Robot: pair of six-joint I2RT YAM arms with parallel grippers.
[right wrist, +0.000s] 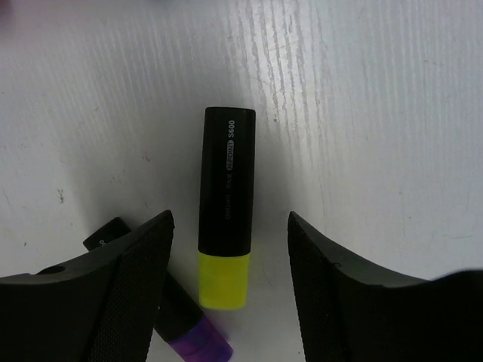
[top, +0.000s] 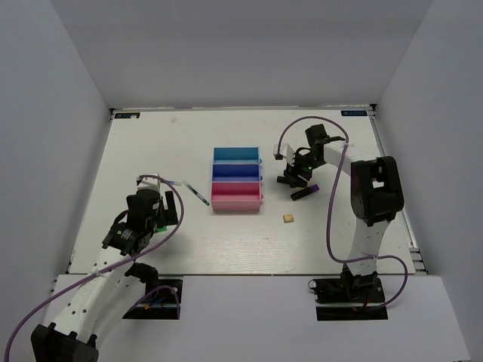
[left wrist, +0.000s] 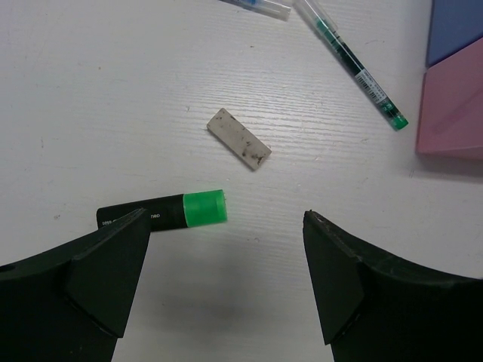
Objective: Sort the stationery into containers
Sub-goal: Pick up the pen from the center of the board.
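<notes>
My right gripper (right wrist: 230, 253) is open, low over the table. The black marker with the yellow cap (right wrist: 225, 219) lies between its fingers. The black marker with the purple cap (right wrist: 185, 328) lies under the left finger; it also shows in the top view (top: 307, 192). My left gripper (left wrist: 226, 260) is open over a black marker with a green cap (left wrist: 162, 211), whose black end lies by the left finger. A thin pen (left wrist: 355, 64) lies beyond it, near the pink tray (left wrist: 453, 105). The teal (top: 235, 154), blue (top: 235, 171) and pink (top: 236, 197) trays stand mid-table. The tan cube (top: 288, 218) lies right of them.
A grey-white smudged eraser (left wrist: 239, 139) lies just past the green-capped marker. A second clear pen (left wrist: 256, 6) shows at the top edge of the left wrist view. White walls enclose the table on three sides.
</notes>
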